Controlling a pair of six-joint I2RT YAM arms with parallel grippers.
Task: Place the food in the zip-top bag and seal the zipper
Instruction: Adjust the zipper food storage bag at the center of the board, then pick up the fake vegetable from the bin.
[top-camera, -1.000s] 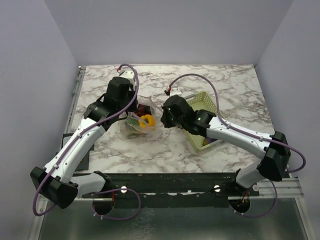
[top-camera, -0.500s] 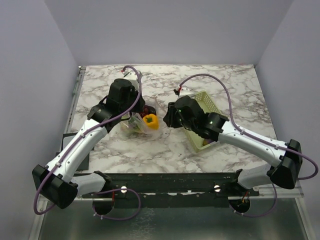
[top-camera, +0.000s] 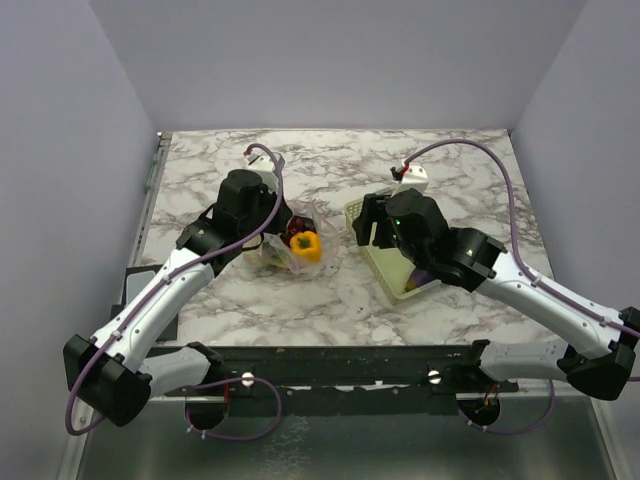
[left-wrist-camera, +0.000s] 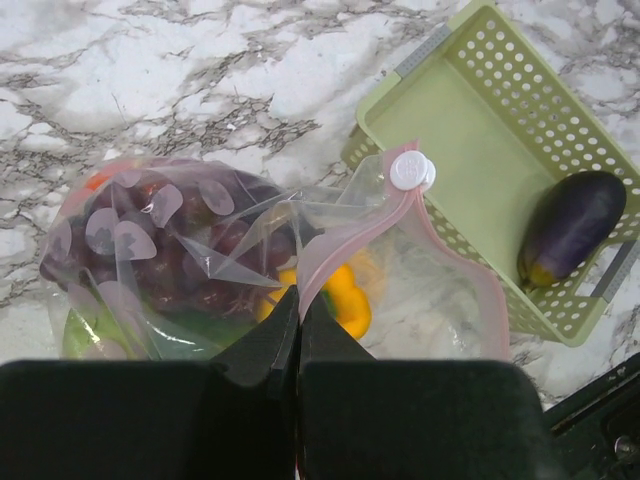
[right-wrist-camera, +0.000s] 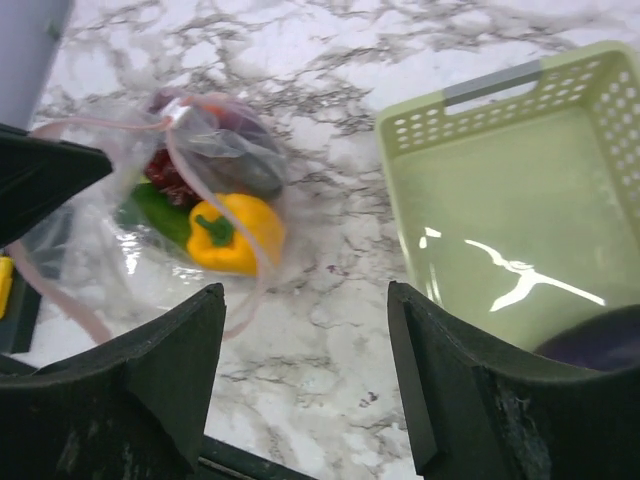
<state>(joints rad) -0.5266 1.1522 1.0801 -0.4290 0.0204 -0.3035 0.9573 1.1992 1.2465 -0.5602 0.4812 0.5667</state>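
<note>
I have the left gripper (left-wrist-camera: 298, 310) pinched on the bag (left-wrist-camera: 180, 240) mouth
My right gripper (right-wrist-camera: 305, 295) hangs spread and empty; eggplant (left-wrist-camera: 572, 225) lies in basket (left-wrist-camera: 450, 120), 3 o'clock of bag

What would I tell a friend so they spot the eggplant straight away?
Find the green basket on the right of the marble table. One thing lies in it: the eggplant, dark purple and glossy. The other food sits bunched in the clear bag beside the basket.
</note>
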